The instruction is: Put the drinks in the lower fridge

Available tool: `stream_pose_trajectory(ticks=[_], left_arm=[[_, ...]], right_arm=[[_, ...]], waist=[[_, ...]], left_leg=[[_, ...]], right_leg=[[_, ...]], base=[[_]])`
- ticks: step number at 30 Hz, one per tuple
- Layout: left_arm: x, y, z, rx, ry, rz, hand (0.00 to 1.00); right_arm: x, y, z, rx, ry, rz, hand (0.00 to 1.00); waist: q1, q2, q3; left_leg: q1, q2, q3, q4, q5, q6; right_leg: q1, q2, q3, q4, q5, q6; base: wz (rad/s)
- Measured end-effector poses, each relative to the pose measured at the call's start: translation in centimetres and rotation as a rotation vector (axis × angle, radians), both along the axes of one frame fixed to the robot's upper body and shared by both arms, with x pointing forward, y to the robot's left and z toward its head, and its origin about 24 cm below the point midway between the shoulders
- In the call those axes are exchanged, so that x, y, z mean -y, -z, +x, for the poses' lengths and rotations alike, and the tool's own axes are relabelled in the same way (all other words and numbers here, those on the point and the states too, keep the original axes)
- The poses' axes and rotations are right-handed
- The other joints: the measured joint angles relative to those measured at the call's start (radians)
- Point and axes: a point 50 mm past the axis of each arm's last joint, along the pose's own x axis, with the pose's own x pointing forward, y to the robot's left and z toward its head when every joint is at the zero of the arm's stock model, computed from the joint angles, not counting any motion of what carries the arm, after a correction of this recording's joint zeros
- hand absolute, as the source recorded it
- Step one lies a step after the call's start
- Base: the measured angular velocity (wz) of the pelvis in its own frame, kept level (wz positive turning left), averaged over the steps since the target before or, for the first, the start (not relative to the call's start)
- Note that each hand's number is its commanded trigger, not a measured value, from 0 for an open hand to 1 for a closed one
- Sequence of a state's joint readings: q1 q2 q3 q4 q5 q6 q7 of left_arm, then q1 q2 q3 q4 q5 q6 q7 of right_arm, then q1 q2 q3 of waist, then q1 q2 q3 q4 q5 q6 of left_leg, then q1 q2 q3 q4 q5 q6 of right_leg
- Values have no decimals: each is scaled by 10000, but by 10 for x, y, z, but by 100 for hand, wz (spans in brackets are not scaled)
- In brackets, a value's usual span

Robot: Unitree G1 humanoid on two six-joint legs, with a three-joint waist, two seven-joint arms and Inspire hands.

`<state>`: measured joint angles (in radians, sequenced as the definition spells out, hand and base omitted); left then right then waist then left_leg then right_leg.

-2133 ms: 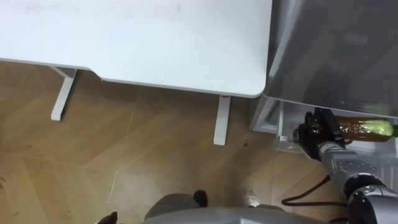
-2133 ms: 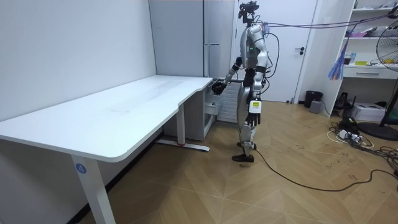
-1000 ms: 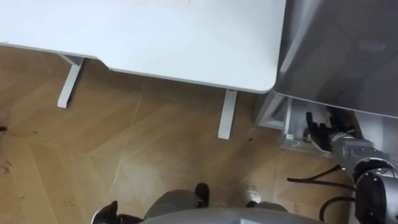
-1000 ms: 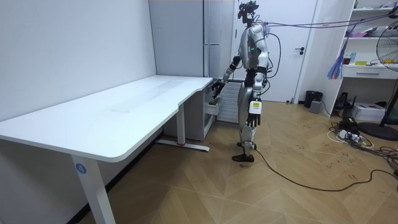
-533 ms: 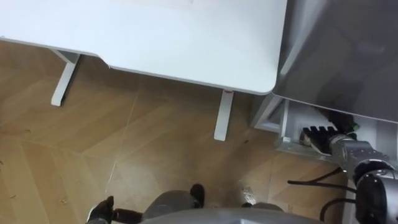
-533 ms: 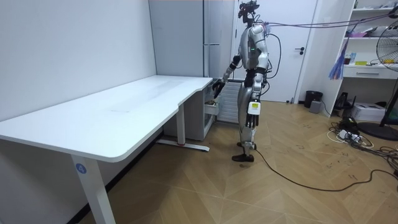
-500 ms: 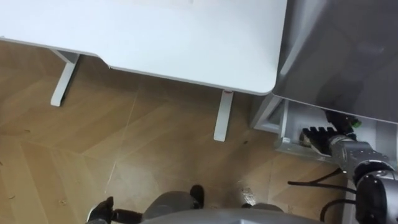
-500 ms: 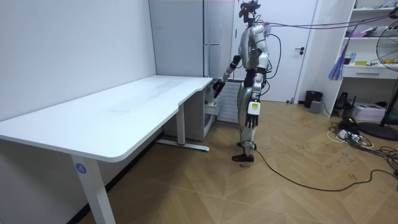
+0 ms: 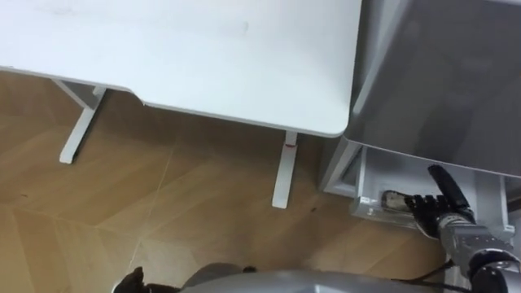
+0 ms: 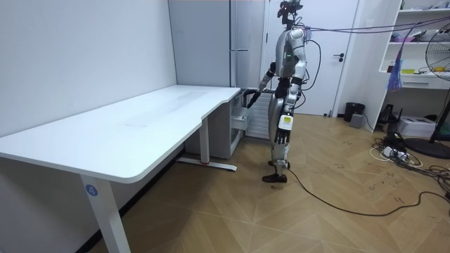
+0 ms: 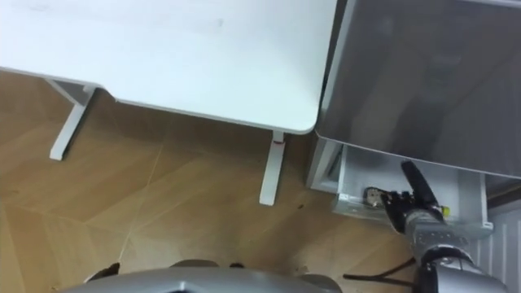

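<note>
My right hand (image 9: 444,213) is open, with straight fingers and nothing in it. It hovers at the front of the pulled-out white lower drawer (image 9: 368,175) under the grey fridge (image 9: 440,73). A small brownish thing (image 9: 392,198) lies in the drawer's left corner, just left of the fingertips; I cannot tell what it is. In the room view I stand upright in front of the fridge (image 10: 242,35) with the right hand (image 10: 247,97) stretched to the drawer. My left hand (image 10: 285,123) hangs by my side, relaxed and empty.
The white table (image 9: 203,49) butts against the fridge's left side, and its leg (image 9: 281,171) stands close to the drawer. Wooden floor (image 9: 163,203) lies in front of me. In the room view a door (image 10: 344,49), shelves (image 10: 415,42) and a fan (image 10: 439,63) stand at the right.
Two seconds ago my right hand held an amber bottle at the drawer. Since then it has opened, and it is now empty with the bottle out of sight. The eye view has shifted.
</note>
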<state>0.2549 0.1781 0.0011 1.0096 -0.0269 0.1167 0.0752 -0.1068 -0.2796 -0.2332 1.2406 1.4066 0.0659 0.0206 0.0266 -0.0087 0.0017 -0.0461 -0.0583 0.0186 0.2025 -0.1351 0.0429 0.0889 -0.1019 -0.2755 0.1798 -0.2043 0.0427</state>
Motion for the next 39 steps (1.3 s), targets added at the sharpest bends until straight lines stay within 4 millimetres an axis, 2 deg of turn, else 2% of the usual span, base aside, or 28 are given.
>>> stream_pose_trajectory(ticks=[5,10,17,19,22,26,32,36,39], left_arm=[[4,2,-2,-74,-66,-22,0],[6,2,-5,-148,-117,-111,0],[2,1,-2,138,-414,-1,0],[2,1,0,262,-408,16,0],[2,0,5,419,-375,24,0],[3,0,10,538,-339,-9,0],[3,0,10,545,-349,-54,0],[3,0,11,485,-69,-6,0],[1,0,8,303,335,52,0]], right_arm=[[-8,11,-29,-764,-577,-69,0],[-13,15,-37,-1083,-980,-63,0],[-27,24,-59,-1692,-1428,150,0],[-29,26,-65,-2049,-1988,-2,0],[-36,29,-71,-2845,-3719,-389,0],[-51,36,-83,-3716,-5422,-345,0],[-55,38,-95,-4681,-7518,-730,0],[-58,40,-105,-5381,-9191,-1044,0],[-58,40,-114,-5669,-9625,-953,0]], waist=[[-96,43,4],[-216,73,8],[-282,-81,32],[-240,-96,38],[-257,-168,57],[-256,-337,67],[-296,-337,83],[-316,-290,51],[-245,-257,52]], left_leg=[[32,4,21,9,-17,6],[176,-13,45,-76,-16,14],[527,-21,98,-215,-54,-5],[562,-1,160,-241,-78,-16],[586,60,244,-265,-120,-39],[615,141,272,-266,-167,-95],[753,186,363,-272,-286,-94],[792,214,392,-283,-312,-99],[891,293,597,-326,-342,-135]], right_leg=[[1,0,62,23,1,3],[55,16,300,-61,-1,6],[404,47,425,-289,2,21],[401,60,509,-289,2,21],[365,113,692,-284,16,-2],[327,201,838,-292,44,-50],[310,262,1209,-268,67,-84],[272,300,1335,-264,85,-108],[278,348,1399,-252,116,-146]], base=[[-3],[-10],[-4],[-12],[-12],[-12],[-20],[-9],[-18]])
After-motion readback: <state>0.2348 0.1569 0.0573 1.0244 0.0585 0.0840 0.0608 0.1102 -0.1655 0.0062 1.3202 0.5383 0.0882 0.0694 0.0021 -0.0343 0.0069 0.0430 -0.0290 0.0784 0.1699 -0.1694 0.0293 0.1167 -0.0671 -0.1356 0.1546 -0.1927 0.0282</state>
